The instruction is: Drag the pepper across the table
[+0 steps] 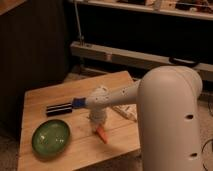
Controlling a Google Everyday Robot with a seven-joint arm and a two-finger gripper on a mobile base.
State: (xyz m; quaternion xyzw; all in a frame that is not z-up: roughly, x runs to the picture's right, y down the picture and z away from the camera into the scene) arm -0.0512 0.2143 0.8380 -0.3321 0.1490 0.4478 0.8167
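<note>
hand (98, 123) at the pepper (102, 134), mid-surface (120, 146)
your hand points down onto the pepper's far end, right of the green bowl (51, 137); you cannot tell whether it grips.

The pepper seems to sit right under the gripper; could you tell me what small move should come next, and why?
Probably a short, low slide of the gripper toward the picture's left, pulling the pepper along the table. The gripper sits right over the pepper, whose orange tip shows beneath it. The green bowl lies to the left, and bare wood lies to the right.
</note>
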